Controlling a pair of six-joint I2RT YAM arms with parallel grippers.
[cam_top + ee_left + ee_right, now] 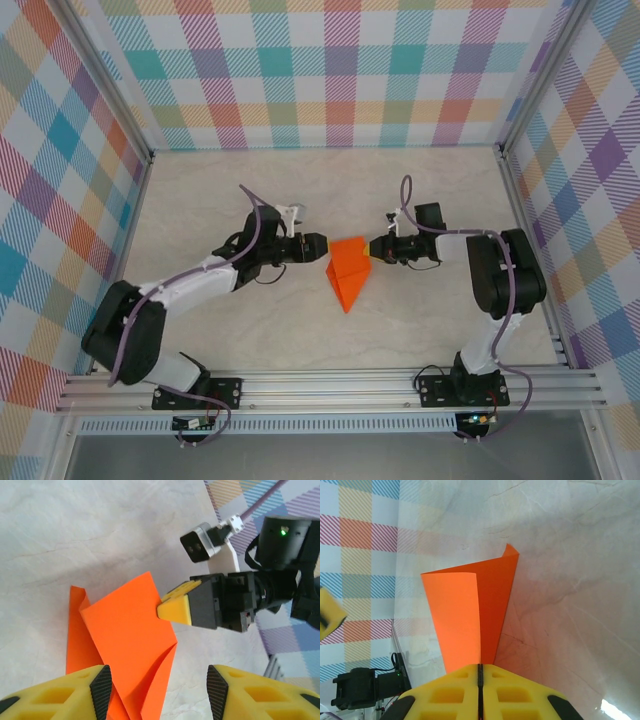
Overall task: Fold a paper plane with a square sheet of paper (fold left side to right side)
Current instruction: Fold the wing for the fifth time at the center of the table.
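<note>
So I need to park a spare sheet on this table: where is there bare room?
Bare table lies along the back wall and between the orange paper and the front rail. Crowded: the middle, where the left gripper and right gripper meet at the paper.

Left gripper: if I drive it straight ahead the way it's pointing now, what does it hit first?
The folded orange paper, right ahead of the left gripper's open jaws. Just beyond is the right gripper, shut on the paper's far edge; the gap between them is hard to judge.
</note>
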